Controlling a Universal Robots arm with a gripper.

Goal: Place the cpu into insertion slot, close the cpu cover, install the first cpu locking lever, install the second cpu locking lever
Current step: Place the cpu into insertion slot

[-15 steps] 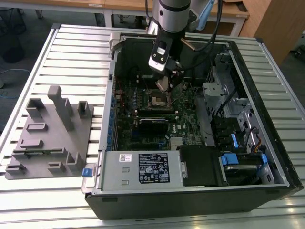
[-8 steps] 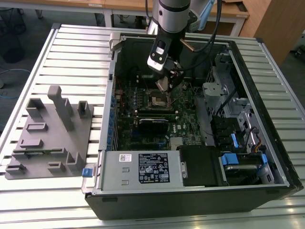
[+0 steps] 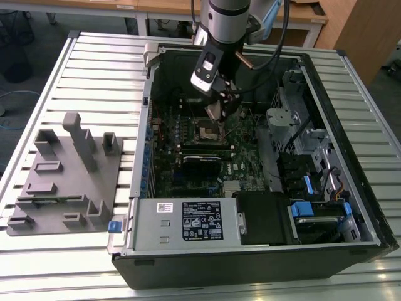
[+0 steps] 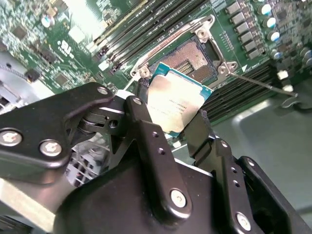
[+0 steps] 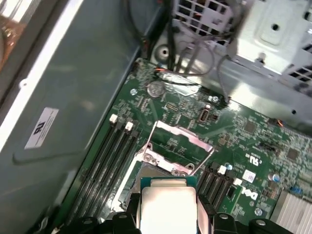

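**Item 1: gripper** (image 4: 173,111). Two dark fingers (image 4: 146,131), part closed and clamped on opposite edges of the cpu. In the exterior view the gripper (image 3: 215,111) hangs inside the open computer case (image 3: 351,150), low over the motherboard (image 3: 188,182).

**Item 2: the cpu** (image 4: 178,103). A small flat square chip with a pale silver-grey face and a blue-green edge. It is pinched between the fingers and carried tilted. In both wrist views it sits just over the near edge of the insertion slot and is not seated in it. In the first wrist view the cpu (image 5: 168,207) covers the near part of the socket. Whether a corner touches the rim cannot be told.

**Item 3: the insertion slot** (image 4: 195,59). A square socket with a silver rim and an exposed contact field. It lies between banks of memory slots (image 5: 114,156). In the exterior view the insertion slot (image 3: 210,130) is directly below the gripper.

**Item 4: the cpu cover** (image 5: 183,132). A thin silver frame with a large window, standing raised off the far side of the socket.

**Item 5: locking lever** (image 4: 261,82). A thin metal rod, swung out to one side of the socket and not latched.

**Item 6: surroundings.** A grey power supply box (image 3: 188,221) is at the case's near edge. A grey fixture block (image 3: 62,175) sits on the slatted table (image 3: 94,56) at the exterior view's left.
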